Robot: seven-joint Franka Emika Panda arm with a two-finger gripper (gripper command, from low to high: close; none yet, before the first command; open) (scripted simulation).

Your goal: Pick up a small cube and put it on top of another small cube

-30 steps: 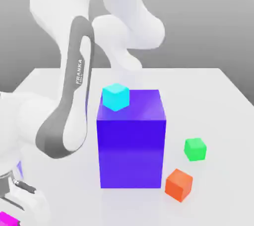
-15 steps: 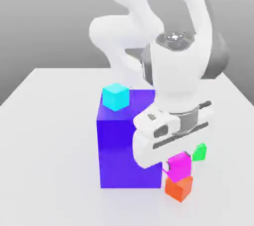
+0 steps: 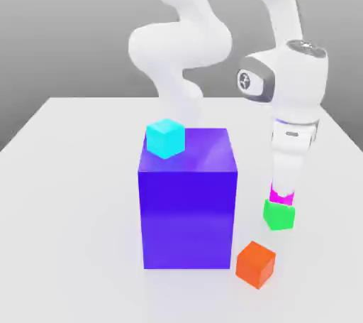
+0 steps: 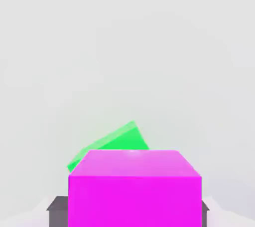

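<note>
Beside green cube (image 3: 278, 215): orange cube (image 3: 255, 263); blue block (image 3: 187, 208).

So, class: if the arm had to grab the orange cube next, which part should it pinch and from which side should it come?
Pinch two opposite upright faces of the orange cube, coming straight down from above. It sits flat on the table with its top bare. It is turned at an angle, so the gripper should probably turn to match. The blue block stands close on the exterior view's left, crowding a sideways approach.

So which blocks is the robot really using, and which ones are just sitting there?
Using:
- pink cube, held in the gripper
- green cube, right underneath it

Just sitting there:
- big blue block
- cyan cube on top of it
- orange cube on the table
</note>
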